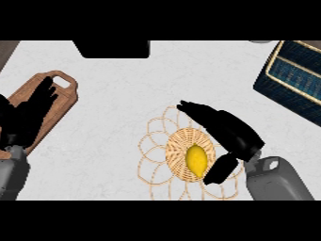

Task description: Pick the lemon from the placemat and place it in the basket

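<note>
I see the lemon (196, 159) lying on the placemat (164, 155), a round woven straw disc w/ thin looped wire-like petals around its rim, flat on the pale marbled counter (121, 94). Lemon is smooth, bright yellow, spindle-shaped w/ pointed ends; its long axis runs roughly up-down in the view, tipped slightly, upper tip toward the right hand's fingers, lower tip toward its thumb. My right hand (225, 129) is matte black, spread wide and holding nothing: fingers stretch up-left past the lemon's far side, thumb hangs just beside the lemon on its near-right, lemon sitting in the gap betw. them; can't tell if anything touches. The hand covers the placemat's right edge, so those loops are hidden. Grey forearm runs off the lower edge. Well away to the upper right of that hand sits the basket (298, 80), dark blue weave, boxy, w/ gold-coloured trim, cut off by the view's right side. My left hand (20, 115) rests open, fingers up, over a brown wooden cutting board (60, 101) w/ a handle hole, partly hiding it. A black object (113, 48) at the top is cropped; can't make out what.
</note>
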Tool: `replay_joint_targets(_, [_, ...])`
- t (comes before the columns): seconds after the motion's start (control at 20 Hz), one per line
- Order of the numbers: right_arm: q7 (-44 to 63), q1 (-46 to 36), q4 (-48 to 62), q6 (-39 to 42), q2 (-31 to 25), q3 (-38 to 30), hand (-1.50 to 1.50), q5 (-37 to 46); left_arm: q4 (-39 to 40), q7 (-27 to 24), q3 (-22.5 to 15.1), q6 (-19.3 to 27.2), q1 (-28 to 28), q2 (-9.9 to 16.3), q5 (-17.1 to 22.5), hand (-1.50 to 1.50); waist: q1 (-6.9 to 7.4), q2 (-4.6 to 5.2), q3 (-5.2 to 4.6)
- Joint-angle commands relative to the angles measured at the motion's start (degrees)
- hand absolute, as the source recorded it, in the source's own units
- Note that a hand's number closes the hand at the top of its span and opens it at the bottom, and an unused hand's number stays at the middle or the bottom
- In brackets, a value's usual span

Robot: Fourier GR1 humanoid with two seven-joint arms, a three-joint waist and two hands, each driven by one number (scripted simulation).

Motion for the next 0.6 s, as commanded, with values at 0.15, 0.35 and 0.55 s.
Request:
replay_joint_targets(0.15, [-4.14,-0.55,12.24,-3.30,2.93,3.24,-1.50,7.90,-0.16,-3.02,1.08,-2.02,3.10,-1.60,-1.01,0.00,0.08,-0.02,-0.01])
replay_joint_targets(0.35, [-7.27,4.30,6.79,-0.66,-0.90,1.55,-1.50,9.02,0.80,-2.01,3.52,-2.97,1.50,-1.30,-1.64,0.00,-0.34,-0.10,-0.02])
replay_joint_targets(0.55, [-7.10,0.47,8.81,1.63,1.98,-1.04,-1.50,9.85,1.87,0.63,2.51,-1.54,-1.37,-4.14,-4.30,0.00,-0.32,-0.07,-0.02])
